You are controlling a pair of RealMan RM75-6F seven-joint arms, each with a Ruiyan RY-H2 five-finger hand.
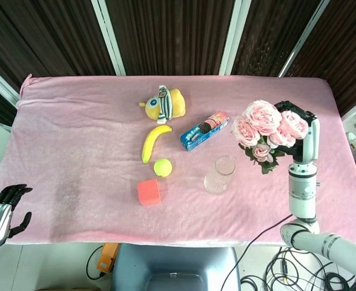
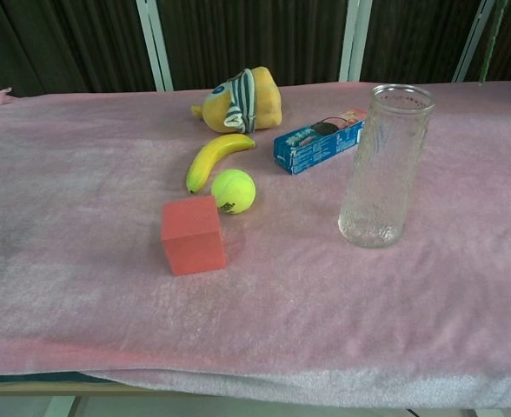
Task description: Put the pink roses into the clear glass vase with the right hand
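Note:
My right hand (image 1: pixel 301 126) grips a bunch of pink roses (image 1: pixel 264 125) and holds it high above the table, up and to the right of the clear glass vase (image 1: pixel 219 174). The blooms lean left, with green leaves beneath them. The vase (image 2: pixel 384 165) stands upright and empty on the pink cloth. In the chest view only a thin green stem (image 2: pixel 492 39) shows at the top right; the hand itself is out of that frame. My left hand (image 1: pixel 2 209) hangs off the table's front left corner with its fingers apart, holding nothing.
On the pink cloth (image 1: pixel 75 139) lie a yellow plush toy (image 1: pixel 164 104), a banana (image 1: pixel 153 142), a tennis ball (image 1: pixel 162 167), a red cube (image 1: pixel 148 191) and a blue cookie box (image 1: pixel 204 130), all left of the vase. Dark curtains stand behind the table.

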